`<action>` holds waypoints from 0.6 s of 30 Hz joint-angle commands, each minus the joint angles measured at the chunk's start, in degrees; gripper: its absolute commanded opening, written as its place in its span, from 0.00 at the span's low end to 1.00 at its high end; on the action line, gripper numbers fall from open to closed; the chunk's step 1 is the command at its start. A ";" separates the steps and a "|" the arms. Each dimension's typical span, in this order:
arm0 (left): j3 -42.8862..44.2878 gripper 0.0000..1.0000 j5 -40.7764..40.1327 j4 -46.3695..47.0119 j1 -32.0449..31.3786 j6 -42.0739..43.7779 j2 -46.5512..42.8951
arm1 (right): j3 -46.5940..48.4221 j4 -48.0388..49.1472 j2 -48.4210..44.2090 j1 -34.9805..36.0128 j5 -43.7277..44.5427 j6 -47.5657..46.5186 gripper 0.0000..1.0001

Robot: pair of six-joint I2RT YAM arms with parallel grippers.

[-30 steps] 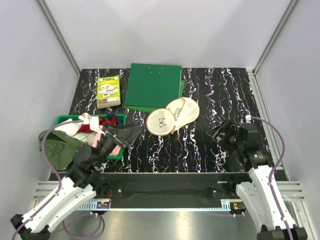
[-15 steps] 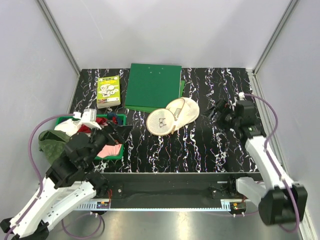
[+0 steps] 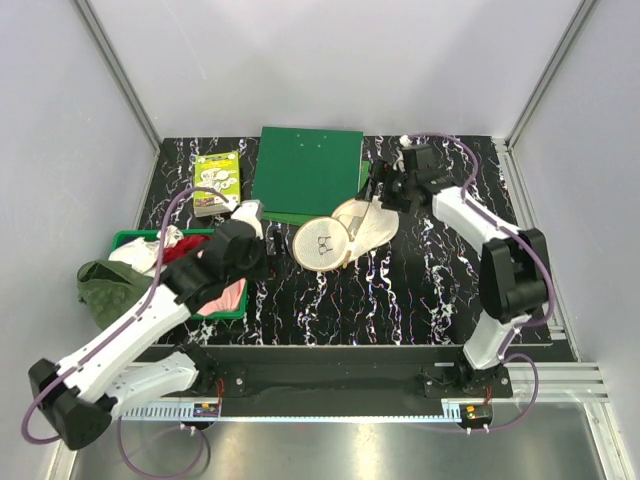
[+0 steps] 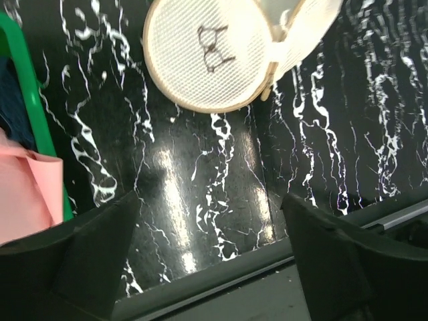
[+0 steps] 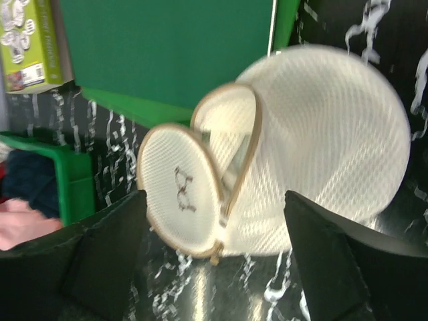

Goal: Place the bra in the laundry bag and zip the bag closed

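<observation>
The laundry bag (image 3: 322, 243) lies unzipped on the black marbled table (image 3: 430, 290). Its printed half faces up and the other mesh half is folded out beside it. The pink bra (image 3: 222, 297) sits left of the bag in the green plastic basket (image 3: 130, 238), well apart from the bag and partly hidden by the left arm. The left gripper (image 4: 208, 214) hovers between basket and bag, its fingers spread wide and holding nothing. The right gripper (image 5: 212, 200) hangs over the bag's far side, its fingers parted and empty too. A green folder (image 3: 305, 172) lies just behind the bag.
</observation>
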 commanded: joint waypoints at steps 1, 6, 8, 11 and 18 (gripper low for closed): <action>6.34 0.83 6.08 -0.81 3.61 -4.24 3.62 | 7.85 -4.16 3.28 4.13 6.53 -7.78 0.88; 1.17 0.73 3.91 2.87 8.54 -8.47 -8.28 | 13.74 -6.71 8.10 13.63 8.65 -12.19 0.88; -0.15 0.73 0.83 2.96 8.72 -8.74 -12.61 | 15.75 -6.80 11.97 16.87 8.21 -11.92 0.88; -1.04 0.73 -2.07 1.91 8.72 -8.82 -19.74 | 18.91 -7.50 17.42 21.00 10.75 -11.66 0.84; -1.57 0.77 -5.15 -2.48 8.81 -9.44 -27.48 | 26.22 -9.17 26.83 26.99 19.97 -11.04 0.77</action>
